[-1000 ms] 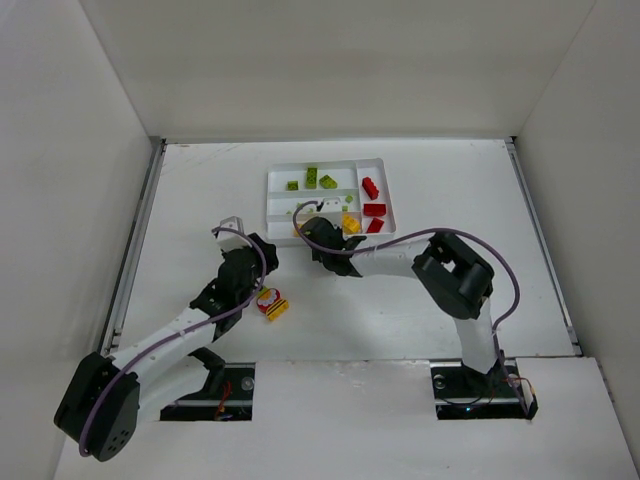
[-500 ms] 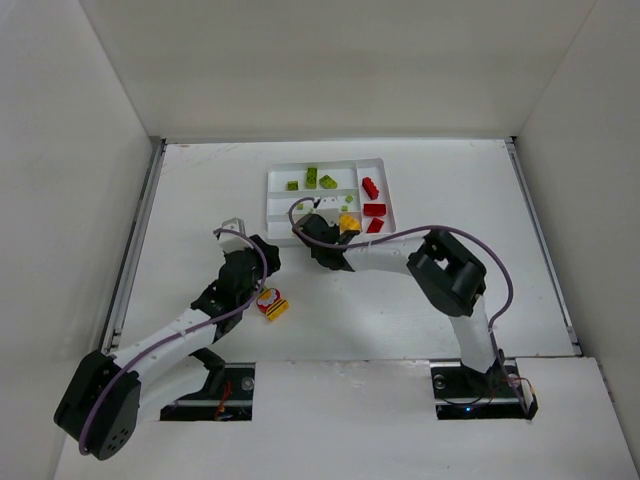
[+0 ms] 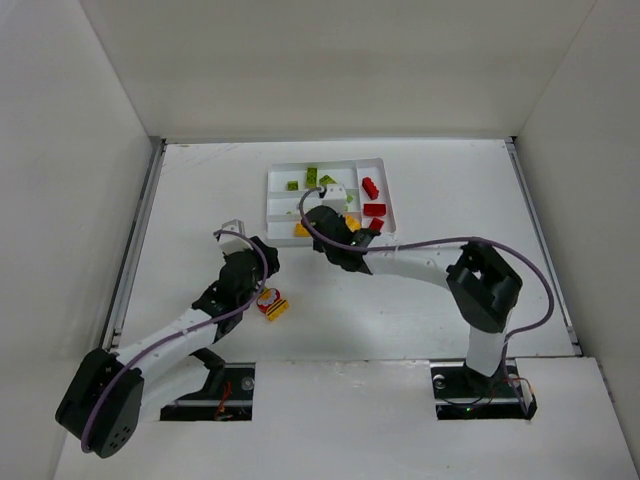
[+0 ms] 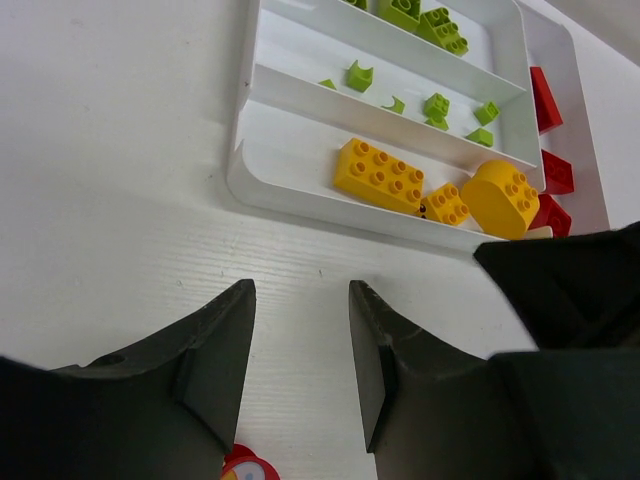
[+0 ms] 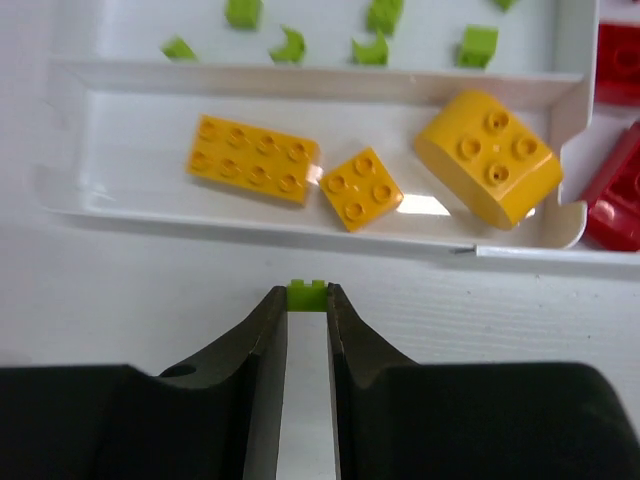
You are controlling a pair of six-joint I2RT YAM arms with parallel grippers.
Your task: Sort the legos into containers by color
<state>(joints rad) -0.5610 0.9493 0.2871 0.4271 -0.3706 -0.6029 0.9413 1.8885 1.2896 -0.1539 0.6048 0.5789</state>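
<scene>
The right gripper [image 5: 307,300] is pinching one tiny lime green brick [image 5: 307,292] just beside the near wall of the white tray [image 5: 300,78], whose nearest slot is holding three yellow bricks [image 5: 253,158]. Three red bricks [image 3: 375,209] are lying in the crosswise slot. The left gripper [image 4: 300,300] is hovering spread and empty near one red-and-yellow clump [image 3: 271,304] on the surface [image 3: 200,200].

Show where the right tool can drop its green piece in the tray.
Free: the middle slot's left end, between the tray's rim and the first green bit, for the green piece. The near slot's left end, beside the long yellow brick, is bare. Crowded: the near slot's right, packed with yellow bricks.
</scene>
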